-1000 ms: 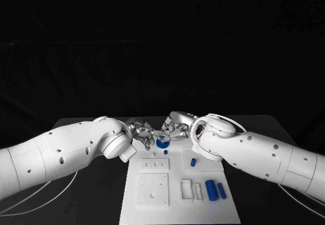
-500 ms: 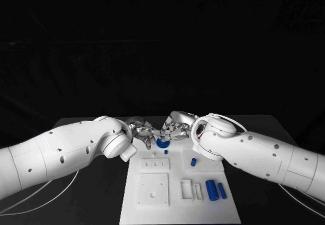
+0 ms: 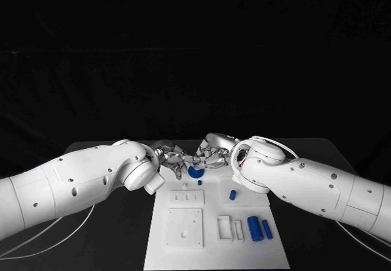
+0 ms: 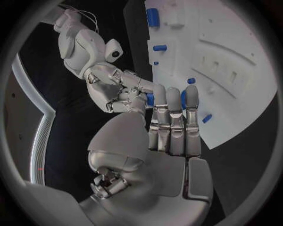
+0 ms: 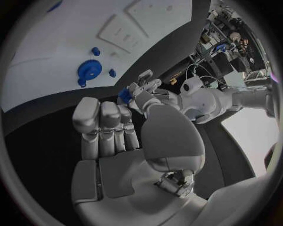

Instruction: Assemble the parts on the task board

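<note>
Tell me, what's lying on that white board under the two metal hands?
On the task board, near the left hand and right hand, lies a blue gear with small blue pegs beside it. In the head view the hands partly cover the gear; anything beneath them stays hidden.

Both white arms reach in from the sides and bend inward, so the 2 hands meet fingertip to fingertip at the far end of the table. The left hand [image 3: 169, 155] has its fingers curled and nearly closed. The right hand [image 3: 211, 153] curls its fingers towards the left one, pinching a small blue part [image 5: 124, 95].
</note>
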Robot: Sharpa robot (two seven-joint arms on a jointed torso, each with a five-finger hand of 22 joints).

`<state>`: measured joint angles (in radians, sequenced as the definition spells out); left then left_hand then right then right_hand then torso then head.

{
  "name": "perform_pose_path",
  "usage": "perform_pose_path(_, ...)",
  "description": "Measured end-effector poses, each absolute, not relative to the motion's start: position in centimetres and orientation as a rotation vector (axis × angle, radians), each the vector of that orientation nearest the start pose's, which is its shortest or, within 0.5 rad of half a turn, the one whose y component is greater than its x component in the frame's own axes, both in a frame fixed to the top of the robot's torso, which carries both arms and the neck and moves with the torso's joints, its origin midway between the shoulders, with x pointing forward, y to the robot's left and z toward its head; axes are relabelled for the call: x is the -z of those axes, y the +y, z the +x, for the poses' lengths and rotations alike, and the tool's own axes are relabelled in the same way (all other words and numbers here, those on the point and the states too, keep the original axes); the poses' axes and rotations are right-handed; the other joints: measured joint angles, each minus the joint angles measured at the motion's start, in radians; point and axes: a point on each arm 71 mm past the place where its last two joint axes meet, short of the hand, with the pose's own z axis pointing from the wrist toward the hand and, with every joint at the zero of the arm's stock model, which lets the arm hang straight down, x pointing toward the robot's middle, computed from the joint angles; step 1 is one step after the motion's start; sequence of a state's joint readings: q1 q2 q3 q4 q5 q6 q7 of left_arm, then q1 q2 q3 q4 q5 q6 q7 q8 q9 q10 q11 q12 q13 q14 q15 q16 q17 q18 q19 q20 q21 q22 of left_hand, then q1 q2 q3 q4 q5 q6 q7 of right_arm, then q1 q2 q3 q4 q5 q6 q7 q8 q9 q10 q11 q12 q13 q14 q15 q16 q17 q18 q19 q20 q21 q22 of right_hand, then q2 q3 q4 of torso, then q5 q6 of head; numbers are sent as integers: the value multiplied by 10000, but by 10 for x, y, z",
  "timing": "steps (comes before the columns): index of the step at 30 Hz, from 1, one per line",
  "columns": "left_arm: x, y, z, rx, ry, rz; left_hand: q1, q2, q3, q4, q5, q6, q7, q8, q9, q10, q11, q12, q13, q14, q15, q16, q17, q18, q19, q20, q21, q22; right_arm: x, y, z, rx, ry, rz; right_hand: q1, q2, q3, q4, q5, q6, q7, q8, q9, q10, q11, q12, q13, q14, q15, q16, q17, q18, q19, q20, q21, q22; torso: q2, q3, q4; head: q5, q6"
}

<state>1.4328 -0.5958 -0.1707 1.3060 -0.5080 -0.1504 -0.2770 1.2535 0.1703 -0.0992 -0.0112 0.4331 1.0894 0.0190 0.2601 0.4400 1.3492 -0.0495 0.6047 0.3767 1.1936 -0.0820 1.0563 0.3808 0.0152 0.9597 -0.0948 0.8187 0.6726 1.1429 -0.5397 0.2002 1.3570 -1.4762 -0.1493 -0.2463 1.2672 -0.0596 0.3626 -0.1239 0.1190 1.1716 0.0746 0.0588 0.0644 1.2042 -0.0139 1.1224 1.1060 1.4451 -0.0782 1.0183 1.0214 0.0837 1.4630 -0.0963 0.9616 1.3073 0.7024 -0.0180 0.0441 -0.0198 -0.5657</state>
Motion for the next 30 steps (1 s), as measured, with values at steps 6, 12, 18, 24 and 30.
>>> perform_pose_path(6,150,147,541,9182,20401,-6161,-422,-48,279,-302,639,39,38,-114,20,111,-43,-48,0,90,-21,0,31,0,4,-4,116,129,147,-104,525,-7236,16834,-519,-228,-263,-298,417,438,-368,133,89,28,-52,51,-77,-113,0,0,-66,-56,1,0,0,-91,0,1,12,-8,7,19)
perform_pose_path(12,150,147,541,9141,20362,-6082,-640,-159,556,-579,989,109,108,-287,230,179,-39,-124,-1,125,-55,-39,60,0,-4,-75,187,232,146,-105,525,-7353,16701,-363,-60,-432,-479,622,438,-502,156,67,11,-89,87,-77,-150,0,0,-66,-69,1,0,0,-106,0,2,11,7,5,8)
perform_pose_path(18,150,148,542,9040,20334,-5962,-757,-173,652,-757,1059,142,141,-427,653,200,-57,-202,-14,125,-55,-109,69,0,-4,-75,187,306,145,-106,524,-7497,16601,-231,-19,-479,-727,832,587,-721,241,67,11,-177,146,-206,-264,0,0,-66,-105,1,0,0,-145,0,1,6,12,27,-7)
perform_pose_path(24,150,149,542,8914,20306,-5865,-832,-233,737,-948,1189,158,156,-474,654,230,-54,-202,-23,195,-54,-109,78,0,-4,-74,187,331,144,-110,525,-7548,16509,-47,90,-634,-1680,1152,707,-1104,327,68,-2,-286,210,-346,-525,9,58,-154,-185,0,37,36,-252,1,1,0,8,56,-10)
perform_pose_path(30,150,151,543,8784,20291,-5752,-871,-271,808,-1135,1213,205,200,-582,807,309,-59,-269,-54,216,-73,-154,77,0,-4,-74,187,380,144,-118,525,-7529,16448,127,191,-735,-2201,1204,1116,-1398,372,68,-2,-508,248,-529,-744,-24,91,-215,-232,-1,9,63,-367,8,0,-12,5,83,-10)
